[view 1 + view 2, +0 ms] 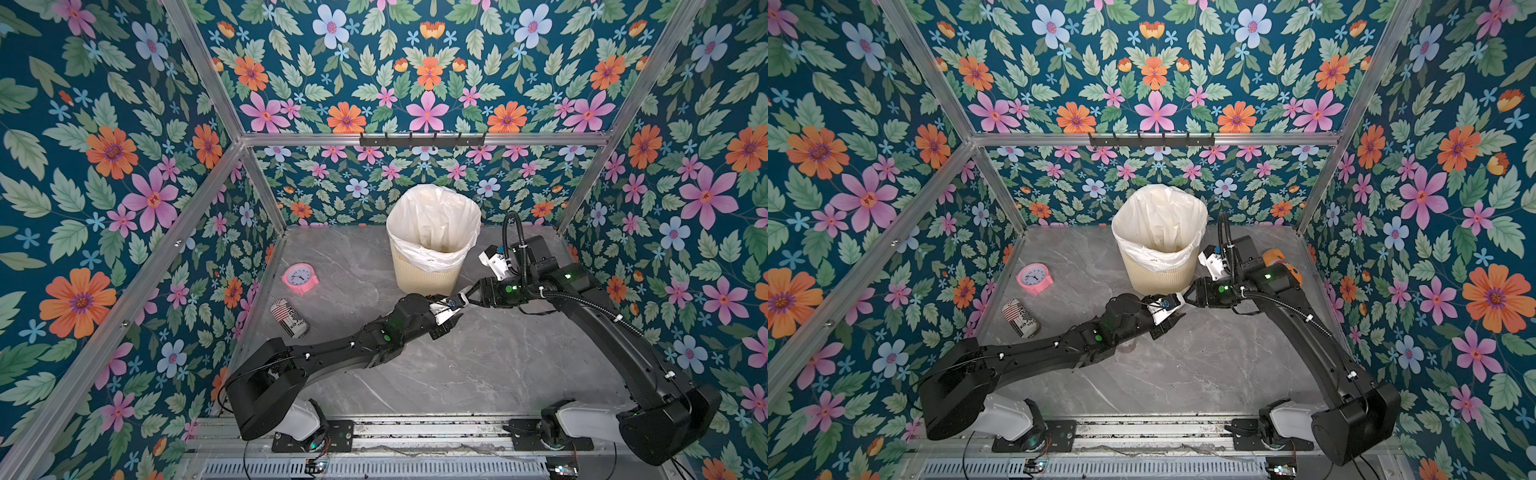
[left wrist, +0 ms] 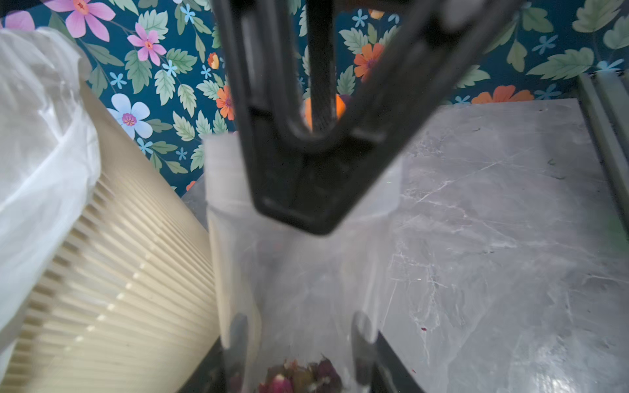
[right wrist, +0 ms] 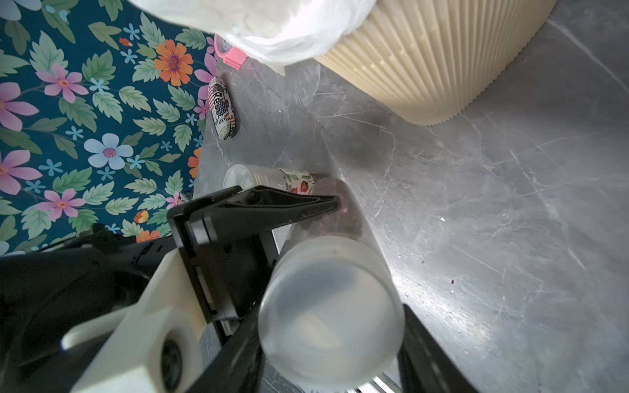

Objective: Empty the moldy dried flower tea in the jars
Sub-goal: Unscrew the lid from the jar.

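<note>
Plain jar (image 2: 299,272): beside bin (image 1: 428,274), mid-surface; left jaws clenched on it; tea (image 2: 299,377) inside.
Lid (image 3: 332,313): on; right jaws grip it.
Labelled jar (image 3: 269,177): standing near mid-table, lidded.
Emptied: apparently none.

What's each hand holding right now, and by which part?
Left hand grips the clear jar around its body, near the end holding the tea. Right hand is closed on the jar's lid.

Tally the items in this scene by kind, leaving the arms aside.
Jars: 2 (clear jar, labelled jar)
Waste bin: 1
Pink clock: 1
Drink can: 1
Orange item, partly hidden: 1
Total: 6
</note>
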Controlling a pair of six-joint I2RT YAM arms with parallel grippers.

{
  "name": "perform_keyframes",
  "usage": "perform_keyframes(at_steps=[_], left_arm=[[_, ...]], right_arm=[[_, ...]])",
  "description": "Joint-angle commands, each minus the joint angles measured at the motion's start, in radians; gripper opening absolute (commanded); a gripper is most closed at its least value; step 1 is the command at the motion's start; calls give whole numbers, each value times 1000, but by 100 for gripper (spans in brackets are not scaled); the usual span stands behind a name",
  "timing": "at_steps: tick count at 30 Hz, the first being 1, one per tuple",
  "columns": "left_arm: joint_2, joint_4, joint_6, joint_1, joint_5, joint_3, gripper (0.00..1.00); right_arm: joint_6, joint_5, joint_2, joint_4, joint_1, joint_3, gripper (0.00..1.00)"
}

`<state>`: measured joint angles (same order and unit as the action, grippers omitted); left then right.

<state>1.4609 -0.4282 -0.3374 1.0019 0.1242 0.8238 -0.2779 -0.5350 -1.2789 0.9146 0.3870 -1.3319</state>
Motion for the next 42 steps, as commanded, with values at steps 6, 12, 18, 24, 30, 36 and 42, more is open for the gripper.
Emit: perform_keyframes(at_steps=[6,12,18,24,30,36,42], left_arm=[[-61,184,-73,2,345,43,51],[-61,316,-90,3,503,103,50],[-28,368,-117,1,503,140,50],[-45,177,-73,1,305,67,50],[-34,10,-35,9,75,6,51],[0,-71,-45,45,-115,-16,51],[-3,-87,-33,50,-181,-29,51]], right_arm=[[337,-111,80,58,4,62,54],[560,-154,191,22,9,165,55],[619,-130,299,-67,30,230,64],[471,-85,193,70,29,101,76],[288,-93,133,58,-24,55,77],[95,-50,20,46,-23,-20,75],[54,-31,-22,34,-24,-30,70]])
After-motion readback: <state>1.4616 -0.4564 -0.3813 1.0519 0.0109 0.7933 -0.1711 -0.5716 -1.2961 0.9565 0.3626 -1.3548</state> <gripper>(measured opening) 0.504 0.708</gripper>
